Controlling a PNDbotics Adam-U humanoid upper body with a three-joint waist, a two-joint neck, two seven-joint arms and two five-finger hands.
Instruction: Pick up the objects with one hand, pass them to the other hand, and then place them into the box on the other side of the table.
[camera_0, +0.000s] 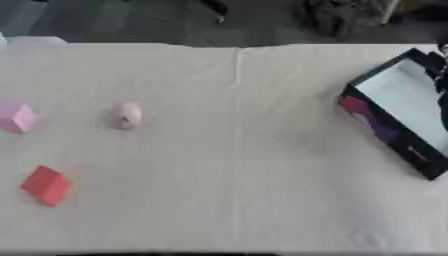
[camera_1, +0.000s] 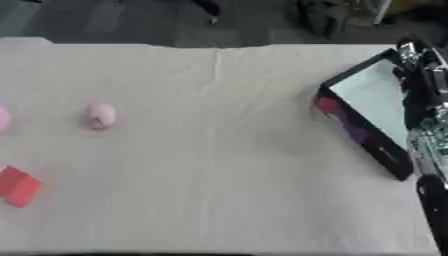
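Desk (camera_0: 236, 150) under pale cloth, filling frame. Black box (camera_0: 398, 112) at right edge, tilted, white inside. Right arm over box in right eye view; hand state: cannot tell. Left side: red block (camera_0: 45, 185), pink cube (camera_0: 16, 117), pale pink rounded object (camera_0: 127, 115), well apart.

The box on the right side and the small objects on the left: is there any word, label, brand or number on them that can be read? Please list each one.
None can be read.
Box: its dark side wall shows red and purple patches, too blurred to tell if they are print.
Red block, pink block, pale pink rounded object: no text visible.
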